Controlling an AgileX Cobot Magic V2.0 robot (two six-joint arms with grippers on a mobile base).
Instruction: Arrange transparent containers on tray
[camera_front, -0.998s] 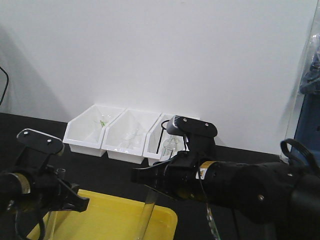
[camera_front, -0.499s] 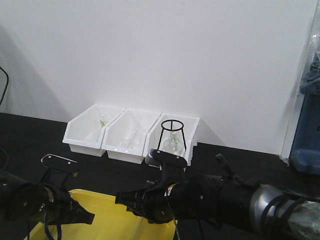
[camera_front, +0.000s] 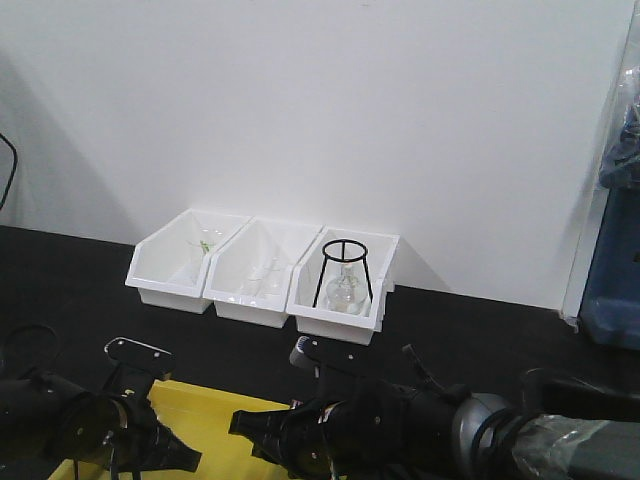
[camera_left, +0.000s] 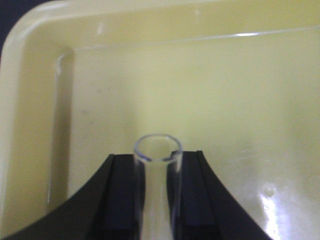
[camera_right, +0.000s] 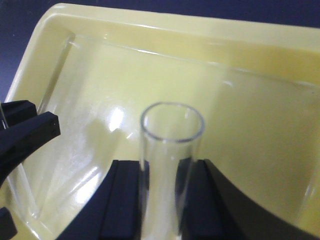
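Left gripper (camera_left: 156, 165): black flat-faced jaws clamped on a slim clear glass test tube (camera_left: 156, 200). The tube sits straight between the pads, with its round open mouth poking just past the fingertips.

Right gripper (camera_right: 170, 170): same deal, black jaws squeezed onto a second clear glass tube (camera_right: 167, 200). Its slightly flared rim sticks out past the tips.

Where the tubes are: both are over the floor of the big shallow bright yellow plastic tray (camera_left: 30, 100). Can't tell if either glass touches the plastic.

Tray edges, left wrist view: the rounded far-left corner and low raised rim are right there. The left wall runs close beside the left jaw.

Tray edges, right wrist view: the far rim crosses the top. One black finger of the left gripper sits by the tray's left wall, well apart from the right tube.

Room to move: bare glossy yellow floor runs from each tube mouth up to the far rim.

Front view: both arms are low at the near edge of the black counter (camera_front: 80, 270), with only a bit of the tray showing between them.

Back edge of the counter: three white slanted-front plastic bins (camera_front: 255, 270) stand in a row against the white wall (camera_front: 320, 100), touching side to side and well apart from the tray.

Right bin: holds a black wire ring stand (camera_front: 345, 262) over a round clear flask (camera_front: 343, 292).
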